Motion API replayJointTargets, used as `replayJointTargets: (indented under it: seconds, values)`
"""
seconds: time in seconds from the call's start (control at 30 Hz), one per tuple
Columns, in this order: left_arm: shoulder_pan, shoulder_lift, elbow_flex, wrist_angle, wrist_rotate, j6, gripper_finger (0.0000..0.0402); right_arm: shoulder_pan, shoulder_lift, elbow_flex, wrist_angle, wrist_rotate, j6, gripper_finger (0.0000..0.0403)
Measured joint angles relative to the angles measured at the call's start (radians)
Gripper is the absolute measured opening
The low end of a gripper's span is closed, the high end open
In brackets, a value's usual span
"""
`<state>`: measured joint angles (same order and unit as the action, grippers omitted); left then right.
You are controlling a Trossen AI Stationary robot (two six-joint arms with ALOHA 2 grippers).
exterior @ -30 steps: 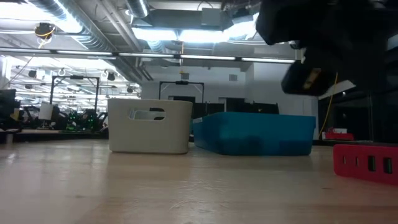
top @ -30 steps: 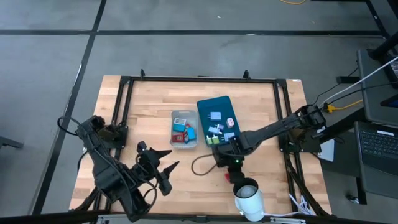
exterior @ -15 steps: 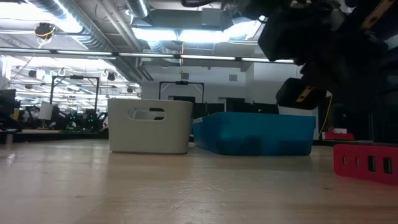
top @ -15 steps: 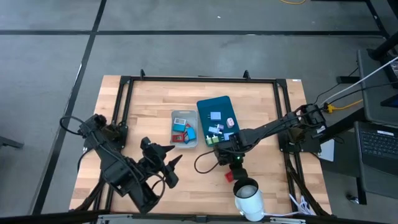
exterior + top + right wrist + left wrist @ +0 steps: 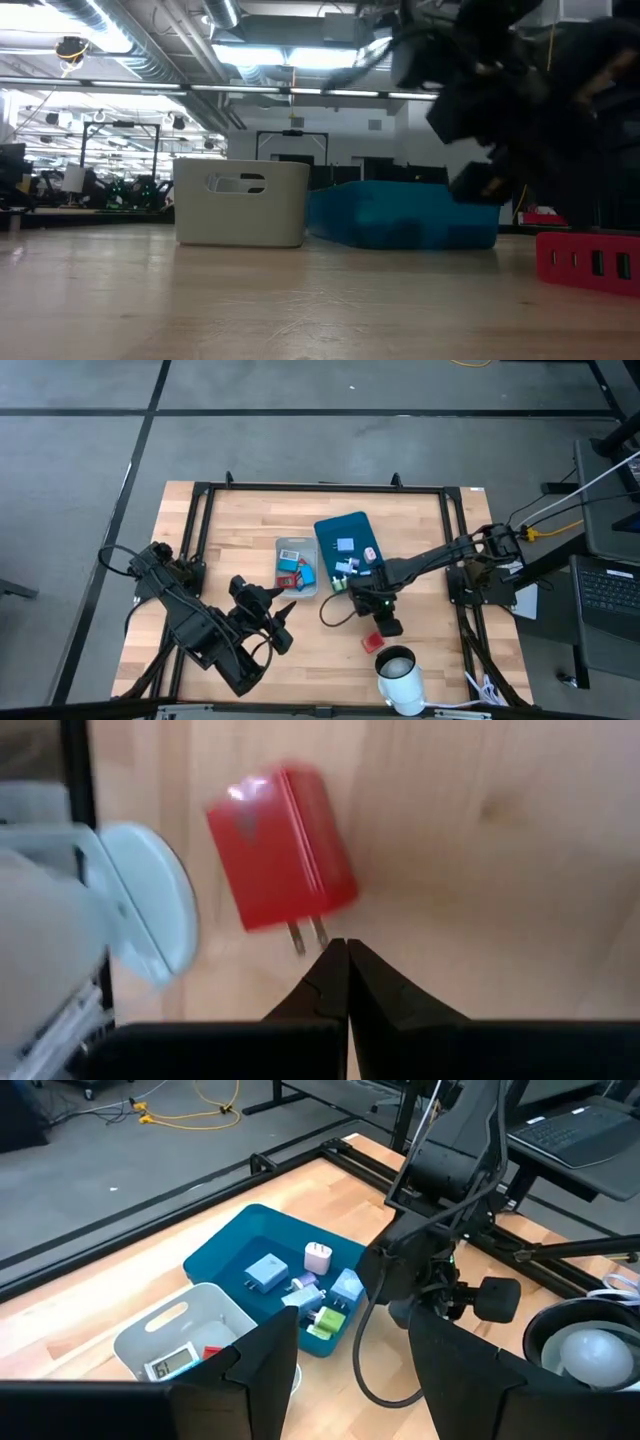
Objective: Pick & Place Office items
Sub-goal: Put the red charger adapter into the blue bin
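One blocky red plug [image 5: 283,848] on wood | right jaws closed, empty | left jaws parted

overhead down, table-level across, wrists close, all but right wrist sharing teal tray [image 5: 343,536]
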<state>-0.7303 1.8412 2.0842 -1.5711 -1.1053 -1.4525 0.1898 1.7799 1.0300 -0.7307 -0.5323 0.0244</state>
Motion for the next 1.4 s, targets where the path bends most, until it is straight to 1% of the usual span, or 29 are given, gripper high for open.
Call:
replayJointTargets:
  seconds: [0.2, 0.37, 0.53, 0.73, 0.8, 0.9, 0.97, 1.03, 1.07, 1.2, 1.4]
  values:
    - [0.0, 0.0, 0.0, 0.0, 0.008, -0.011, 0.0186, 0.001, 0.0, -0.073, -0.018, -0.076, -0.025, 0.0]
    - [0.0, 0.0, 0.0, 0.0, 0.008, -0.01, 0.0186, 0.002, 0.0, -0.087, 0.0, -0.135, -0.022, 0.0]
    - [0.0, 0.0, 0.0, 0.0, 0.008, -0.022, 0.0186, 0.002, 0.001, -0.061, 0.121, -0.172, 0.066, 0.0]
    - [0.0, 0.0, 0.0, 0.003, 0.024, -0.027, 0.0186, -0.005, 0.001, 0.038, 0.316, -0.205, 0.187, 0.0]
    - [0.0, 0.0, 0.0, 0.003, 0.024, -0.021, 0.0186, -0.014, 0.001, 0.074, 0.36, -0.195, 0.22, 0.0]
    - [0.0, 0.0, 0.0, 0.005, 0.024, -0.02, 0.0186, -0.037, 0.001, 0.112, 0.308, -0.114, 0.212, 0.0]
    - [-0.002, 0.0, 0.0, 0.014, 0.025, -0.021, 0.0186, -0.051, 0.001, 0.112, 0.19, -0.087, 0.173, 0.0]
    - [-0.009, 0.0, 0.0, 0.031, 0.025, -0.014, 0.0186, -0.048, 0.001, 0.09, 0.058, -0.035, 0.11, 0.0]
    - [-0.014, 0.0, 0.0, 0.037, 0.025, -0.008, 0.0186, -0.041, 0.001, 0.07, 0.02, -0.005, 0.081, 0.0]
    - [-0.029, 0.0, 0.0, 0.038, 0.024, -0.003, 0.0186, -0.007, -0.004, 0.004, -0.018, 0.004, 0.065, 0.0]
    - [-0.035, 0.0, -0.001, 0.038, 0.024, -0.003, 0.0186, 0.018, 0.013, -0.002, 0.022, -0.014, 0.094, 0.0]
